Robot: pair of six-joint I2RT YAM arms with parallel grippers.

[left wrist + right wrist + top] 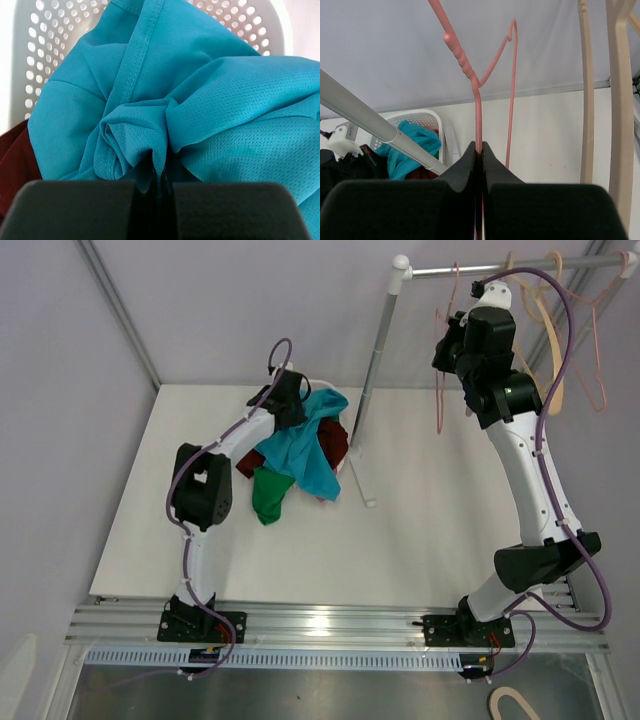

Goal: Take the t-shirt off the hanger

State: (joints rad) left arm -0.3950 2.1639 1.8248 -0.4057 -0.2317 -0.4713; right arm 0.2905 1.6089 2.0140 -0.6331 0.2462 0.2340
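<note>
With left fingers [75, 210] pressed tight, pinching a bunched fold of the teal t-shirt [210, 115]. With right fingers [395, 210] shut, clamping the thin wire of the bare pink hanger [478, 115], up by the rail [365, 117] at far right. Heaped over the white basket [50, 30], just left of centre on the counter [420, 530], well apart from the hanger. Likely light, limp, slippery mesh; best taken at a thick gather or hem seam.

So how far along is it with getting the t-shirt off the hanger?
Looks done: the pink hanger is bare, pinched in the right gripper. In hand: the left gripper clamps the teal t-shirt at the white basket. Left, probably: letting go of both.
</note>
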